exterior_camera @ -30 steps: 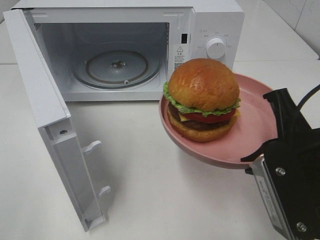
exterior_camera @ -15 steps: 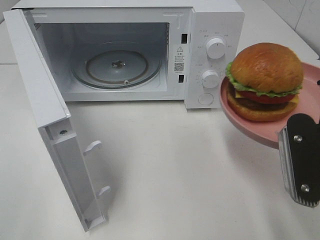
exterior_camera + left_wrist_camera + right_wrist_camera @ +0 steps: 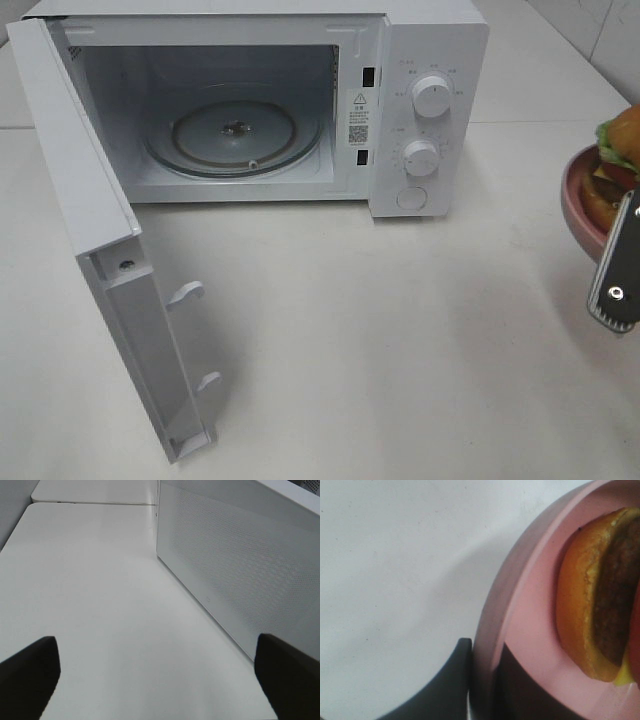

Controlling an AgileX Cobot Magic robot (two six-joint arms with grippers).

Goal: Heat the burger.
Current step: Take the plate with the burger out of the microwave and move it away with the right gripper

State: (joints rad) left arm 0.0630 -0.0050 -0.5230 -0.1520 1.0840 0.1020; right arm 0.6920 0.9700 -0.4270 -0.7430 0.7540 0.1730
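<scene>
High camera
Microwave (image 3: 420, 90): stood on the white table (image 3: 400, 350), well away from the right gripper (image 3: 618, 268), at its far side toward the middle of the scene.
Microwave door (image 3: 95, 240): swung fully open, farthest from the right gripper.
Microwave inside: held only a round glass turntable (image 3: 235, 135), with nothing on it.
Plate (image 3: 580, 205): pink, cut off by the frame edge, held above the table just beside the right gripper.
Burger (image 3: 618, 160): sat on the plate, only part of it in view; bun, lettuce and patty showed.

Left wrist camera
Left gripper (image 3: 160, 680): fingers (image 3: 27, 680) spread wide, nothing between them.
Ahead of it: bare table and the perforated grey outer face of the microwave (image 3: 240, 565) door, close by on one side.

Right wrist camera
Right gripper (image 3: 477, 690): pressed together on the rim of the plate (image 3: 520, 610), one dark finger (image 3: 445, 685) under the rim and one over it.
Burger (image 3: 592, 595): lay in the plate just beyond the pinched rim, the lower bun nearest the fingers, the dark patty behind it.
Below the plate: plain white table (image 3: 395, 570).
</scene>
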